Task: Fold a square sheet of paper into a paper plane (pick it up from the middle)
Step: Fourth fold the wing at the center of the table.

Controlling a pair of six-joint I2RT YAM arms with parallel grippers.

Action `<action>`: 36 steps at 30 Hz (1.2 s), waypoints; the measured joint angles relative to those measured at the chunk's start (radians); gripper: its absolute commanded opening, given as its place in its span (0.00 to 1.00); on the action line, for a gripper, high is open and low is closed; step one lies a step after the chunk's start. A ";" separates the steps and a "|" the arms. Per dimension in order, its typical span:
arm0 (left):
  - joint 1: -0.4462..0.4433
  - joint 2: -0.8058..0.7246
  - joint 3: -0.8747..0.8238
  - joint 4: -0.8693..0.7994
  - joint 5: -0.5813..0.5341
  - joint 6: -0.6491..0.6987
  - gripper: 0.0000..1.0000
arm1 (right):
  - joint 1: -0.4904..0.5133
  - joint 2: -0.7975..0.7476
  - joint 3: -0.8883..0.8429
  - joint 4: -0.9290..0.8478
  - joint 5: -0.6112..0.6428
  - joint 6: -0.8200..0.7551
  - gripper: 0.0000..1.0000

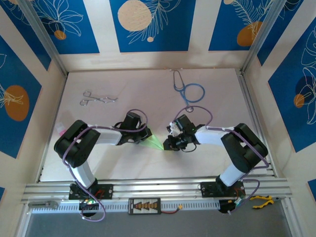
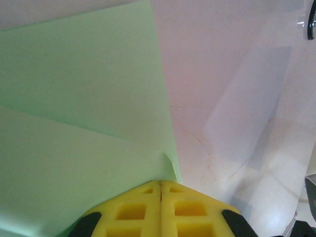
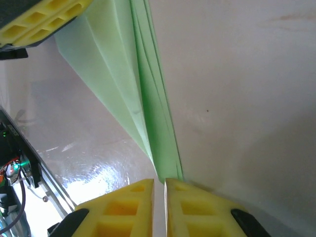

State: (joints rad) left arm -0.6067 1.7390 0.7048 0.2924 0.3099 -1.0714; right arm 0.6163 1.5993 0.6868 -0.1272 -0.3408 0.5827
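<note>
We hold the paper plane [image 1: 154, 140] mid-table, its long axis running roughly ten to four o'clock, the left gripper [image 2: 160, 184] pressed together on the wide end, the right gripper [image 3: 159, 181] still part open at the tip, both arms equally near

Right gripper [image 3: 159, 181]: at the bottom edge, its two yellow fingers [image 3: 131, 207] almost together, only a thin gap between them.
Paper plane [image 3: 123, 74]: pale green, a long narrow triangle of several folded layers; its sharp tip sits right at the fingertips, and the wide end goes up to the top edge.
Left gripper [image 3: 42, 17]: one yellow finger in the top left corner, touching or just beside the wide end, I cannot tell which.
Table [image 3: 247, 98]: pale and glossy, under the paper.
Metal rail [image 3: 54, 197]: bottom left, with a small green light [image 3: 12, 165] beside it.
</note>
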 measured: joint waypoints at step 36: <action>0.002 0.005 0.000 0.014 0.000 0.000 0.04 | 0.109 0.021 0.118 -0.080 0.209 -0.175 0.22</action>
State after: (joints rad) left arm -0.6052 1.7443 0.7048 0.3061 0.3103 -1.0714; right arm 0.7250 1.6203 0.8051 -0.2073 -0.1314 0.4072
